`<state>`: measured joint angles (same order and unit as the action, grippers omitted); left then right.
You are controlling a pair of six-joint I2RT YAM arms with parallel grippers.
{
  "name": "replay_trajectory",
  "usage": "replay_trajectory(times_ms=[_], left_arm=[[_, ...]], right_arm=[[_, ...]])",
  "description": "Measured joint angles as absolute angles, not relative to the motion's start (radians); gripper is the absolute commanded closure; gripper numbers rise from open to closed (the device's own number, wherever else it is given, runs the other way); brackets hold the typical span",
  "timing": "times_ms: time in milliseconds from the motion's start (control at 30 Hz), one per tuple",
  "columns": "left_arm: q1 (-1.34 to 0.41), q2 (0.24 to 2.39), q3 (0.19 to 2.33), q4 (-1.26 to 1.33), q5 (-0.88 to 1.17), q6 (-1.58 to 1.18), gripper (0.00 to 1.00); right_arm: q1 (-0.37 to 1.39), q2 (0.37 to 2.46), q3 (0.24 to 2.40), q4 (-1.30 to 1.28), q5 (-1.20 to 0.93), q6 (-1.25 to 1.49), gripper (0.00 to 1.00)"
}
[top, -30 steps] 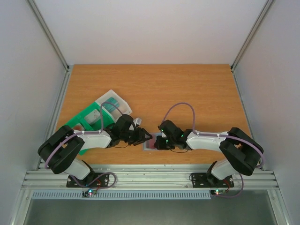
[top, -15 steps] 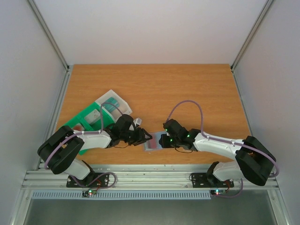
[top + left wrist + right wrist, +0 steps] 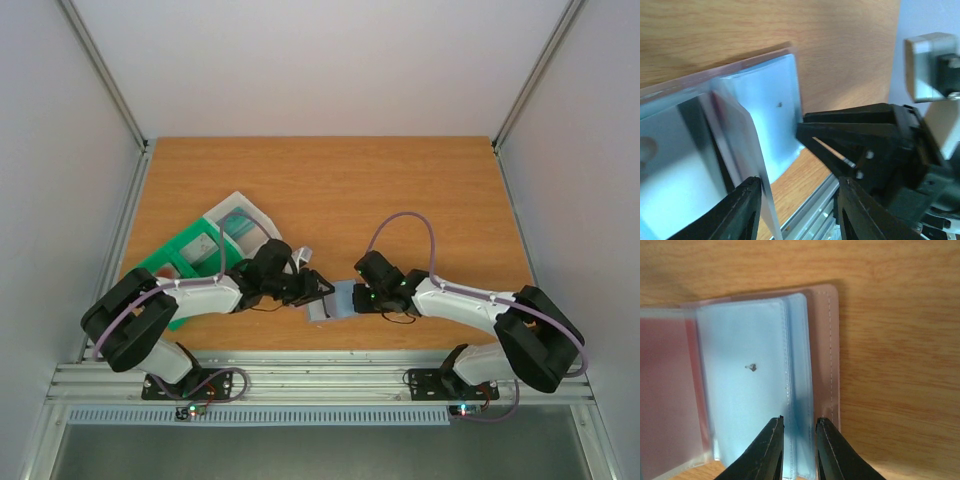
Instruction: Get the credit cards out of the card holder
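The card holder (image 3: 326,309) lies open near the table's front edge, between my two grippers. Its pale pinkish-grey cover (image 3: 832,355) holds clear sleeves with a light blue credit card (image 3: 745,390) inside. My right gripper (image 3: 799,419) stands slightly open, its tips either side of a blue card's edge strip (image 3: 801,385) that sticks out past the sleeve. My left gripper (image 3: 799,182) is partly open over the holder's other end. One raised sleeve leaf (image 3: 735,135) leans against its left finger (image 3: 742,210). In the top view the left gripper (image 3: 322,289) and right gripper (image 3: 352,298) almost face each other.
A green compartment tray (image 3: 175,258) and a clear plastic box (image 3: 238,215) lie behind the left arm. The aluminium rail (image 3: 320,375) runs just below the holder. Grey walls close in both sides.
My right gripper has drawn back to the right and opened a little. The holder now shows its blue inside between the grippers. The left gripper has edged right and narrowed slightly.
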<state>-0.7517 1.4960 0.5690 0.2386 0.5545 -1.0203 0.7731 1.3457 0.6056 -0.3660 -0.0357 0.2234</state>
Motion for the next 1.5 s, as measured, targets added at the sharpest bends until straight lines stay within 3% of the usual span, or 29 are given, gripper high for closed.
replay_trajectory(times_ms=[500,1000,1500], left_arm=[[-0.809,1.546,0.628,0.236,0.554,-1.012,0.57],[-0.807,1.497,0.628,0.062,0.419,-0.926,0.6],[-0.775,1.546,0.618,0.095,0.415,-0.934,0.62]], right_arm=[[0.772,1.367,0.563,-0.273,-0.126,0.27,0.81],[0.772,1.179,0.572,-0.419,-0.11,0.282,0.82],[0.772,1.38,0.654,-0.353,-0.177,0.253,0.86]])
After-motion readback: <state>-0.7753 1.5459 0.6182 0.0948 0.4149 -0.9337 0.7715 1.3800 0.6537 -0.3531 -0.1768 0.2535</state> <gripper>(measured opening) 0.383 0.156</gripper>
